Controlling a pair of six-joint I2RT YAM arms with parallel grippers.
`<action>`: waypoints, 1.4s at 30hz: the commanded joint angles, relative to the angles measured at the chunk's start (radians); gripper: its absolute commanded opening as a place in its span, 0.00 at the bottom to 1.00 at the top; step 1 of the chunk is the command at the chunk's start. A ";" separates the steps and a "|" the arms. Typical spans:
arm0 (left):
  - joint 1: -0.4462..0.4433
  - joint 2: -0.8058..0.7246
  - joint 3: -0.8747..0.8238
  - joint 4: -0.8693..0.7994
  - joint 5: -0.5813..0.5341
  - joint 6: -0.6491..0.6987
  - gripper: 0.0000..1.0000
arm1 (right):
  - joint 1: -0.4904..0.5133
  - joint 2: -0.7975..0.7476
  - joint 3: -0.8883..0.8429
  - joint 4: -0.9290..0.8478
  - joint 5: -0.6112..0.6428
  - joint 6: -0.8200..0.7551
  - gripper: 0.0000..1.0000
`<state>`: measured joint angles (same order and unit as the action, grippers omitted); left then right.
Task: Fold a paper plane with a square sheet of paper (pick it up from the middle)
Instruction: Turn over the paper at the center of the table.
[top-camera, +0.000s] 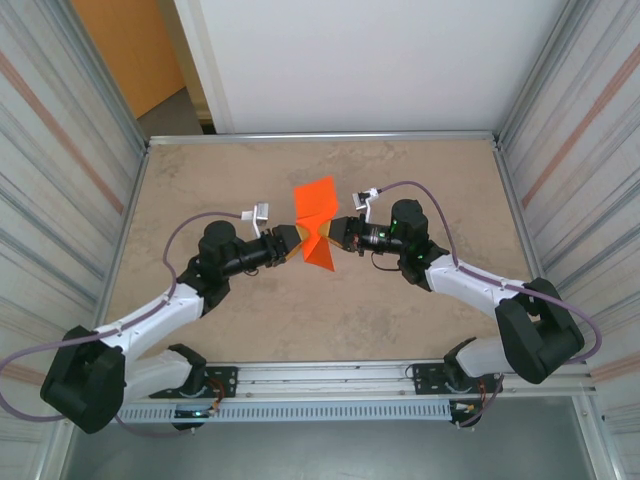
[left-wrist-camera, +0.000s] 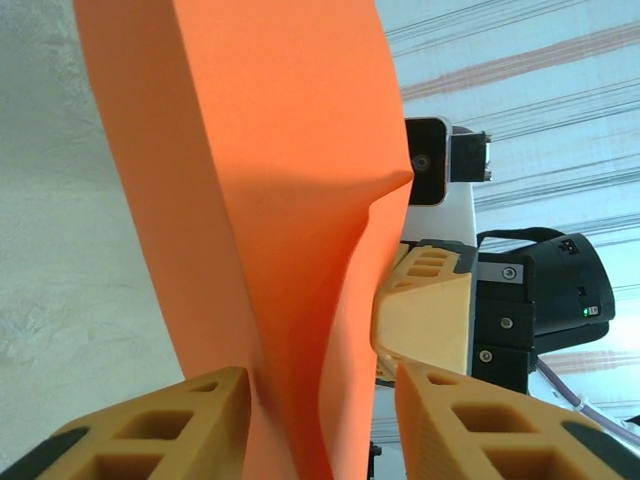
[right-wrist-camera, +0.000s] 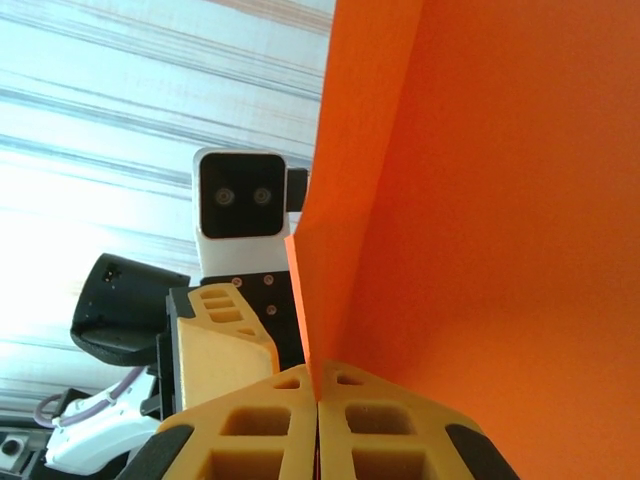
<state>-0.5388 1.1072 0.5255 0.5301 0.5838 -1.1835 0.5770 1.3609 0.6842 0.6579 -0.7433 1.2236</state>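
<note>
At the middle of the tabletop (top-camera: 420, 180): the left fingers (left-wrist-camera: 150, 435) and right fingers (right-wrist-camera: 250, 435) face each other, with the sheet of paper (top-camera: 316, 202) between them.
Sheet of paper: bright orange and creased. One flap lies toward the far side and a narrow point toward the near side. Whether that point touches the tabletop cannot be told.
Right fingers: pressed together on the sheet's edge, and the paper stands up from between them.
Left fingers: standing apart with the sheet passing between. One finger is at the paper, with a gap on the other side, so it is not clamped.
Spacing: the two sets of fingers are just beside each other.
</note>
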 joint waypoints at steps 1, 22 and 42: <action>-0.007 -0.023 0.011 0.041 0.006 0.011 0.39 | 0.001 0.003 0.019 0.009 -0.031 0.008 0.09; 0.022 0.054 0.100 -0.244 0.015 0.268 0.07 | -0.112 -0.201 0.031 -0.673 0.257 -0.279 0.51; -0.230 0.452 0.819 -1.596 -1.089 0.808 0.03 | -0.210 -0.304 0.274 -1.216 0.653 -0.471 0.62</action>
<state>-0.7380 1.4693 1.2797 -0.8425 -0.2550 -0.4141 0.4068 1.0744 0.8722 -0.4740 -0.1406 0.8246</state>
